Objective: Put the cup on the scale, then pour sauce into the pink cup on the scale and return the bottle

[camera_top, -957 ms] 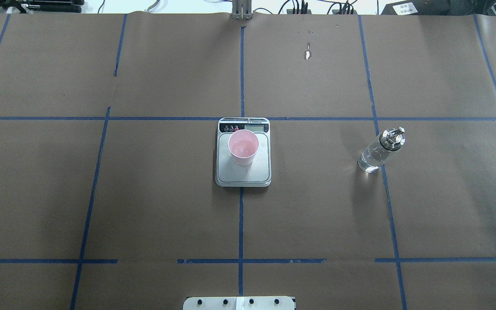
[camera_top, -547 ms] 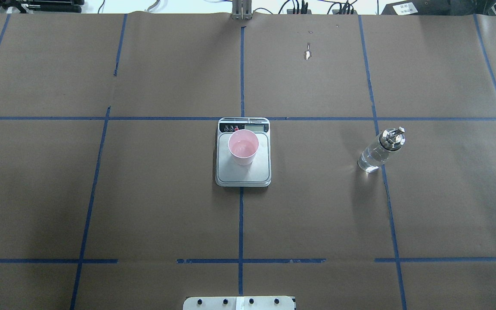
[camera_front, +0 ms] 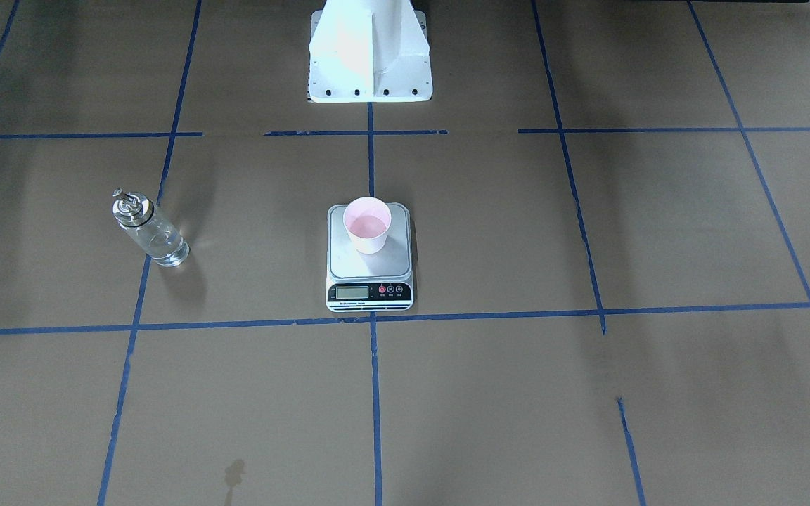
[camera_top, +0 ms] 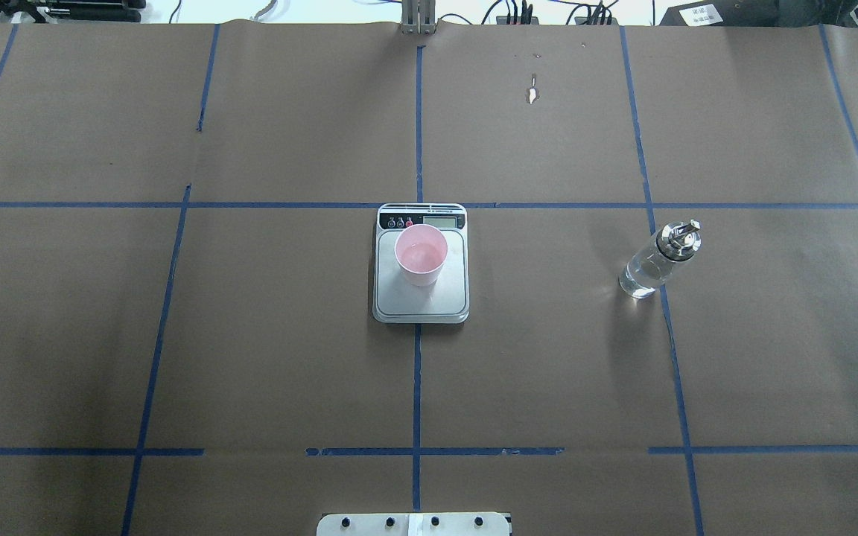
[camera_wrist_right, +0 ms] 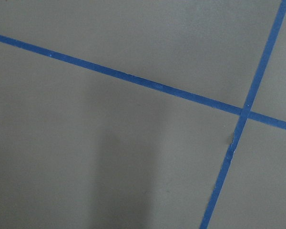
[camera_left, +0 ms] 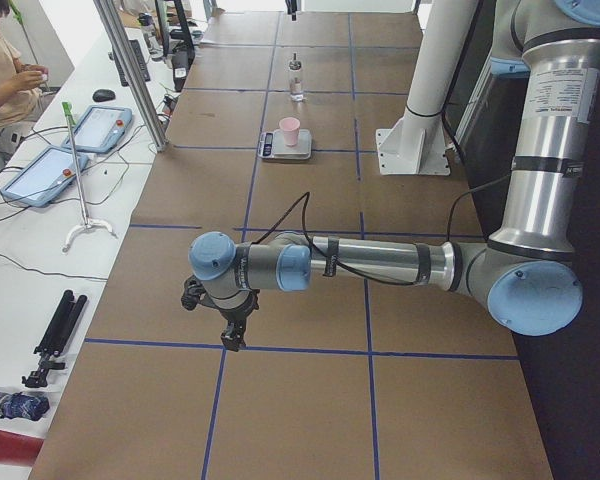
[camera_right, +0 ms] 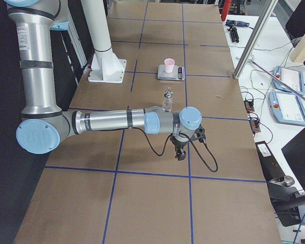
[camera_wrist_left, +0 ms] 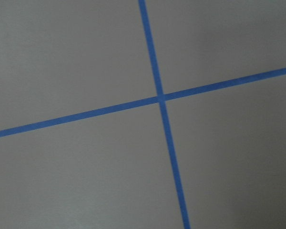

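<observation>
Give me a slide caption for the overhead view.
Pink cup sits on the scale; bottle stands apart on the robot's right.

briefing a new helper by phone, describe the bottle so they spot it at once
On the brown table taped into blue squares, find the scale at the middle. To the robot's right of it, the bottle stands alone beside a blue line. It is clear glass with a shiny metal cap, unlike the pink cup on the scale.

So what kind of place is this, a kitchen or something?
Probably a robotics test lab, not a kitchen: industrial robot arms, a table gridded with blue tape, and control tablets on the side bench.
</observation>
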{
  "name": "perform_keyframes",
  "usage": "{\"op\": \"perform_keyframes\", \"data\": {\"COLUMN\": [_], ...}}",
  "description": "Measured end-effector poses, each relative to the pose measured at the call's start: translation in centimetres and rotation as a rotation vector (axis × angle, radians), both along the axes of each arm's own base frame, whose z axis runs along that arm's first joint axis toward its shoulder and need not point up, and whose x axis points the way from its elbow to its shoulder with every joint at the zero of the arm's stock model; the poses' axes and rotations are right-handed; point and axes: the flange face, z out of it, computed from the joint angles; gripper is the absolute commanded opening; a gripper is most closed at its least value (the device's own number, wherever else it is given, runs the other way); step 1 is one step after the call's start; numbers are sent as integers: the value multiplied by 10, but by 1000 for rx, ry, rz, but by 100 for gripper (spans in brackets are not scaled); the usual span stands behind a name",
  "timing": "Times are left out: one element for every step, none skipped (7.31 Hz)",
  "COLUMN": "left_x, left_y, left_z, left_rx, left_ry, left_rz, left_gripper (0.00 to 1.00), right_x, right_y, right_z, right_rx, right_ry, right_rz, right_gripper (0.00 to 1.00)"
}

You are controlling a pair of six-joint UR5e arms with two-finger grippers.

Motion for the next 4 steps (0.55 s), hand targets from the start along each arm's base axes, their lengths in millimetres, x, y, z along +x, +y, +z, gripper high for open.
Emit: {"op": "perform_keyframes", "data": {"left_x": [4,6,7,7], "left_y": [-4,-8,-10,-10], "left_z": [-5,-8,-8,-5], "left_rx": [10,26,45,56], "left_ry": [17,20,19,16], "left_rz": [5,9,10,10], "left_gripper": [100,100,100,100], "right_x": [1,2,3,3], "right_y": [-1,-2,-2,-2], "right_z": [2,3,3,4], "right_rx": [6,12,14,15], "right_ry": [21,38,46,53], "right_rz": [0,0,-1,-1], "right_gripper": [100,100,100,100]}}
